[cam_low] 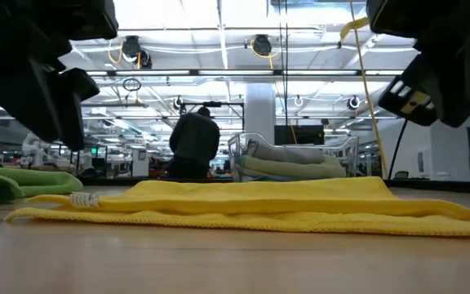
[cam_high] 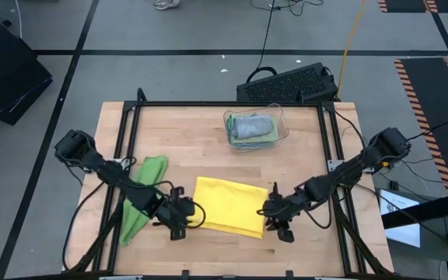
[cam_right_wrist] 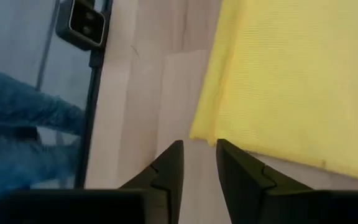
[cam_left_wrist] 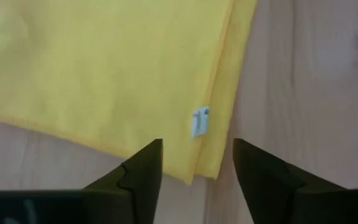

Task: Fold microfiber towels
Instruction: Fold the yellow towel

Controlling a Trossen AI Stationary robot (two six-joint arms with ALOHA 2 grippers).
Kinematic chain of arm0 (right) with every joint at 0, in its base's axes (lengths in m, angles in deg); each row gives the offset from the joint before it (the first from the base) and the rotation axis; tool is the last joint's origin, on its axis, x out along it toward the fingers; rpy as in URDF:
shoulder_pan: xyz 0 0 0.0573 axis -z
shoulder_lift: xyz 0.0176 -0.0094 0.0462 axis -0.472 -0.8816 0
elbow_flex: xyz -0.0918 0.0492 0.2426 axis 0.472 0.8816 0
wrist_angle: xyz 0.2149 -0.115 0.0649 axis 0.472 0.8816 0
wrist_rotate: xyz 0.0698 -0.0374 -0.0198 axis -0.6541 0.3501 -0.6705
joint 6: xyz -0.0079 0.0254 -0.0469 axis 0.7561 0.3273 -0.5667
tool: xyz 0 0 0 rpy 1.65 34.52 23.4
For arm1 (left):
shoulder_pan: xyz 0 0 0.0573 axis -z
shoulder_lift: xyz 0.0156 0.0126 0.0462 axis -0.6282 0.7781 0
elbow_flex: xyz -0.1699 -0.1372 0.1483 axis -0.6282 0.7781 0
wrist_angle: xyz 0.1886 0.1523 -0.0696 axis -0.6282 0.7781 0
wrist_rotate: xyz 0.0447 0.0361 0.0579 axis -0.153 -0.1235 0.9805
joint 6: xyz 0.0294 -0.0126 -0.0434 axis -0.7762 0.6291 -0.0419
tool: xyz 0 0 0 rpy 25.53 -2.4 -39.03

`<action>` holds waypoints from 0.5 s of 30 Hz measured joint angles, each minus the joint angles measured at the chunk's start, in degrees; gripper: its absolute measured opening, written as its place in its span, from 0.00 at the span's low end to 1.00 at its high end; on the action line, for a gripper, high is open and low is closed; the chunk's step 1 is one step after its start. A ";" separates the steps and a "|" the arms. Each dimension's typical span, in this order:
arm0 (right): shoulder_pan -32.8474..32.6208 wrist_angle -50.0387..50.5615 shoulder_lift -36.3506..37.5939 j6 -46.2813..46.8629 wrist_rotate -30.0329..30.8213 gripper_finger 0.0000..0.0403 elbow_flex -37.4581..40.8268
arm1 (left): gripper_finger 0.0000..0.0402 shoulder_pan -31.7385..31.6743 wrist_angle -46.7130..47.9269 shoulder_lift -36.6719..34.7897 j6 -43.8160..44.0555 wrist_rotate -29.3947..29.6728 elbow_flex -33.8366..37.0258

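A yellow towel (cam_high: 230, 206), folded double, lies flat on the table between my two grippers. My left gripper (cam_high: 183, 225) hangs open just above the towel's near left corner (cam_left_wrist: 207, 168). Its fingers stand to either side of that corner and its white tag (cam_left_wrist: 199, 121), clear of the cloth. My right gripper (cam_high: 277, 222) hovers off the near right corner (cam_right_wrist: 199, 130), fingers a little apart with bare wood between them. A bright green towel (cam_high: 142, 194) lies crumpled under my left arm.
A clear plastic bin (cam_high: 282, 132) stands at the back centre. It holds folded towels (cam_high: 251, 126), grey on top of green. A black case (cam_high: 286, 84) sits beyond the far edge. A black frame rail (cam_high: 224, 103) rims the table. A person (cam_low: 194, 143) stands far behind.
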 joint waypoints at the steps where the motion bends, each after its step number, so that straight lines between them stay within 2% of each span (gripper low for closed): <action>1: -0.37 -0.52 -0.39 -1.00 0.29 0.23 0.00 | 0.51 0.22 0.16 0.00 0.17 0.00 0.20; 9: -1.34 -1.74 -2.25 -2.22 7.90 0.33 0.00 | 0.54 0.83 0.41 0.00 -1.02 -0.81 0.28; 12: -1.34 -2.12 -2.22 -1.88 10.71 0.34 0.00 | 0.54 0.88 1.06 1.13 -3.80 0.04 0.24; 15: -1.32 -2.51 -2.22 0.68 10.91 0.34 0.00 | 0.54 0.72 -1.11 1.36 -5.35 0.36 0.26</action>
